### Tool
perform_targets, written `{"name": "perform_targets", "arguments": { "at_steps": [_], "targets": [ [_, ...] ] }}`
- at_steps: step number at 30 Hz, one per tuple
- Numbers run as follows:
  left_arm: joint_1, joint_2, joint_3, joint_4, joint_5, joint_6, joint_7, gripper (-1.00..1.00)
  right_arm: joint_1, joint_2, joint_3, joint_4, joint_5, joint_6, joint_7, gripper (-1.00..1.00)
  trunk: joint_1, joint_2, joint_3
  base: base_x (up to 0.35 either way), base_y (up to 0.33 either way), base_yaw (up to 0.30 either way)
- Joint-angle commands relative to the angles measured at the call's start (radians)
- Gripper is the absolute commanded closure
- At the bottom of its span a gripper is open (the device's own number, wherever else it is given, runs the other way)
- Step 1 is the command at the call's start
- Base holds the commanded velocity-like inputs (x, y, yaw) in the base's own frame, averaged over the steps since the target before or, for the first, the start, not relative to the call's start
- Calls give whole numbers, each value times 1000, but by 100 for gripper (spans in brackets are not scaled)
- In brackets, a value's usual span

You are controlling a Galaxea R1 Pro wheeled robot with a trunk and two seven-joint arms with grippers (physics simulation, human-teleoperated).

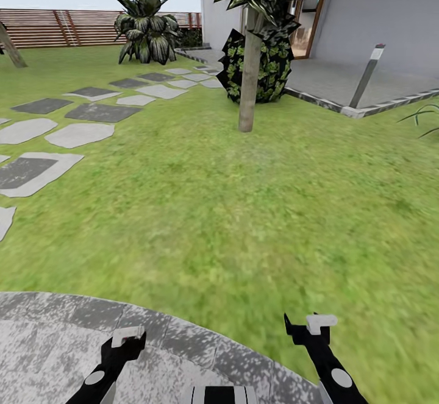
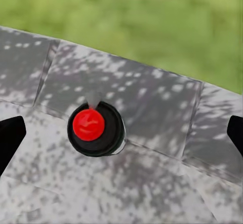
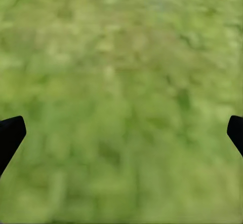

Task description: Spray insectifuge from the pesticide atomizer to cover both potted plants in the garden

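While the robot is apparently still searching for the sprayer, the head view shows green lawn point(image 1: 244, 209) mid-frame, mottled grey stone patio point(image 1: 49, 337) at lower left, and both claws, left claw point(image 1: 127, 338) and right claw point(image 1: 311, 328), low in frame; a speckled plant is visible but the atomizer isn't, so turning comes next. The left wrist view adds a red-capped black disc point(image 2: 95, 128) on the patio at centre, its black fingertips point(image 2: 10, 138) apart and empty. The right wrist view shows blurred grass, fingertips point(image 3: 10, 138) likewise apart.

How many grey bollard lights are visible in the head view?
1: a bollard light stands on the paved edge near the house, right of the tree trunk. Others may be hidden.
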Motion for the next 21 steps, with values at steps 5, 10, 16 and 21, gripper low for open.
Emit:
{"name": "perform_targets", "arguments": {
  "at_steps": [5, 10, 16, 21],
  "targets": [
    [0, 0, 3, 1, 0, -6, -1, -100, 0, 0, 0, -1, 0, -3, 0, -100, 0, 0, -1, 6, 0, 0],
    [0, 0, 3, 1, 0, -7, -1, -100, 0, 0, -2, 0, 0, -3, 0, -100, 2, -1, -21, 0, 0, 0],
    [0, -1, 3, 1, 0, -29, -1, -100, 0, 0, -2, -1, 0, -3, 0, -100, 3, -2, -32, 0, 0, 0],
    [0, -1, 2, 1, 0, -43, -1, -100, 0, 0, -2, 0, 0, -3, 0, -100, 3, -2, -41, 0, 0, 0]
  ]
}}
